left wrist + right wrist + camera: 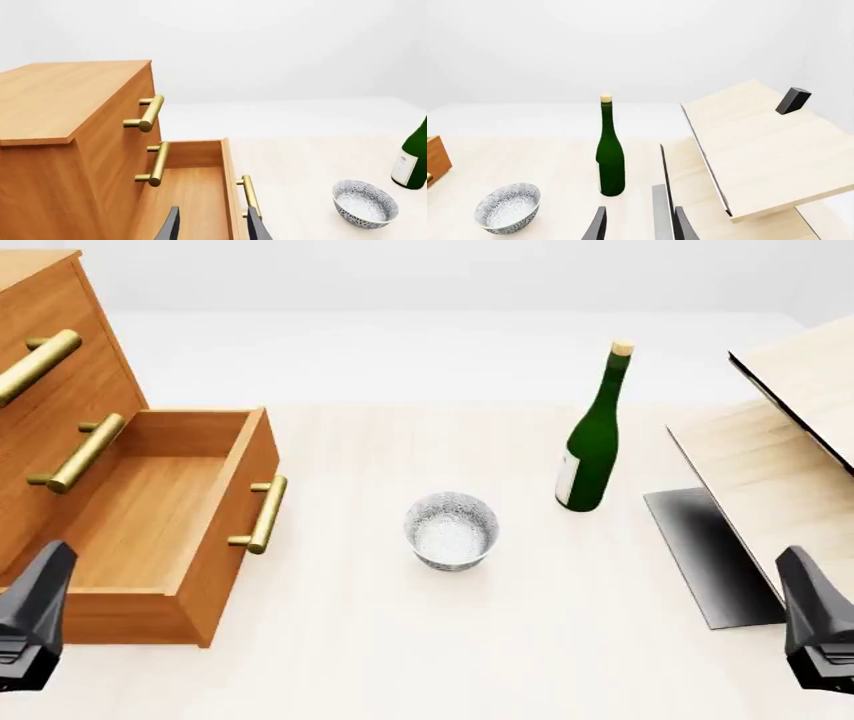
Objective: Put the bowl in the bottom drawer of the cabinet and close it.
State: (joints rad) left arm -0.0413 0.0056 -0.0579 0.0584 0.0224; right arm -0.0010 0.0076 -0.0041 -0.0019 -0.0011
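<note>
At far left stands the cabinet [54, 360], its bottom drawer [147, 530] pulled fully open, ready to receive something. My left gripper [34, 625] hangs near that drawer's front corner, fingers spread and empty. On the bare desk [347, 660], mid-scene, the bowl [451, 530] sits upright, well apart from the drawer and from both grippers. Just right of it stands a green bottle [591, 435], close enough to crowd a reach from that side. Farther right leans a pale wooden structure [787, 430]. My right gripper [817, 630] waits near it, fingers spread, holding nothing.
</note>
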